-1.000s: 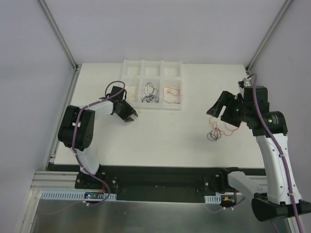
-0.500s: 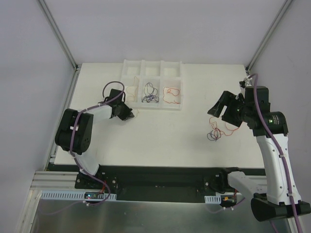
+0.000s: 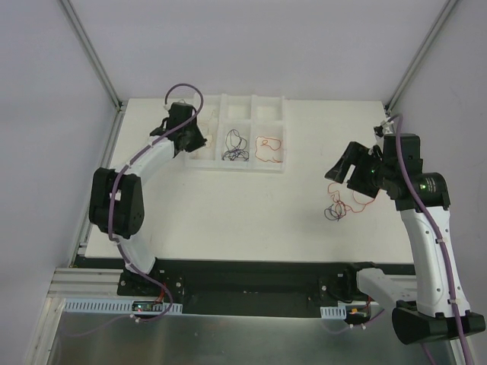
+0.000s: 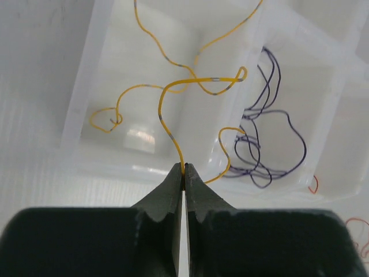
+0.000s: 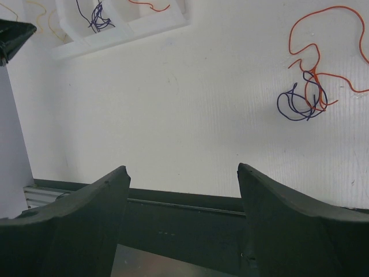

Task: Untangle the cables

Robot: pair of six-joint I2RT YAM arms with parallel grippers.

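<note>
Looking down from above, I see a white divided tray (image 3: 207, 103) at the far side of the desk (image 3: 251, 220). My left tool (image 4: 183, 173) is at the tray's left end. Its jaws are pressed shut on the end of a thin yellow cable (image 4: 171, 138). The yellow cable's curls spread over the left compartment in the tray's row nearest the arms, with one loop reaching the divider. The next compartment to the right holds a dark purple cable (image 3: 234, 148), and the one beyond that holds a red cable (image 3: 266, 144). Well to the right of the tray, on the bare desk, sits a small tangle of cables (image 5: 305, 98), red-orange and dark purple wound together. My right tool (image 5: 181, 170) hovers near that tangle, jaws wide apart and holding nothing.
</note>
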